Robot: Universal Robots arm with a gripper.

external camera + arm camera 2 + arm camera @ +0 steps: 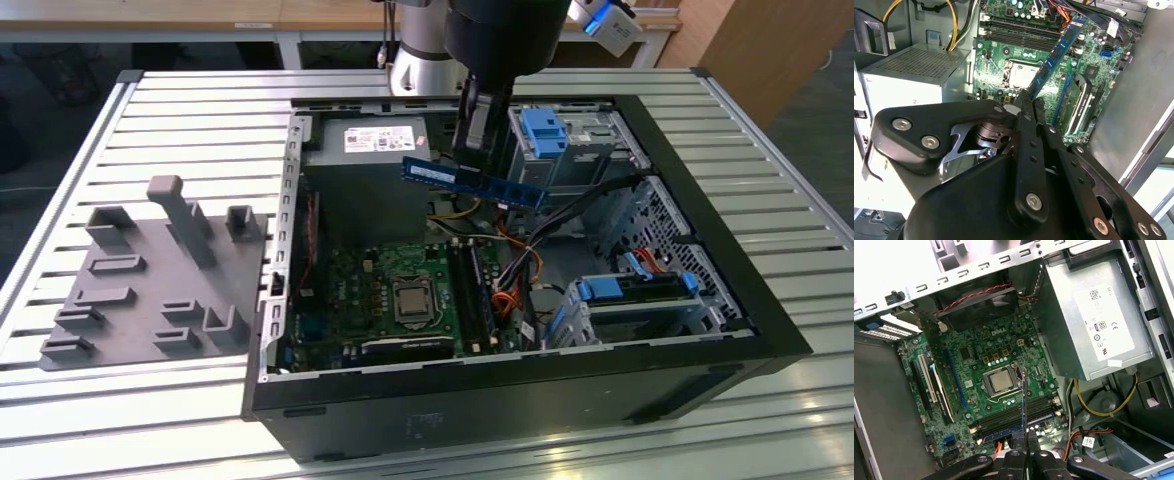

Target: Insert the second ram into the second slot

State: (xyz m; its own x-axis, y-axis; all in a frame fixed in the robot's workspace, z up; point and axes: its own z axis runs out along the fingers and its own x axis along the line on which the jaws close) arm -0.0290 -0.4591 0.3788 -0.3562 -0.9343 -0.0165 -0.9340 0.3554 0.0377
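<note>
Hanging, exterior view: the gripper (478, 170) holds the blue ram stick (441, 173) in the air over the open computer case (534, 385).
Stick's place, exterior view: it lies roughly level, well above the main board (387, 300) and touches nothing but the gripper.
Slots, exterior view: the long slots (470, 290) beside the processor lie below it, apart from it.
Grip, second wrist view: the gripper (1026, 100) is closed narrow on the ram stick (1059, 52), which juts out past it over the main board (1004, 70).
Slots, second wrist view: the slots (1019, 30) lie at the far side of the board, clear of the stick.
Line-up, first wrist view: the ram stick (1024, 400) shows edge-on as a thin line crossing over the slots (1004, 419).
Done: the stick is picked up and held over the case.
Left: by my judgement it is not yet in any slot.
Other stick: I cannot tell whether one already sits seated.
</note>
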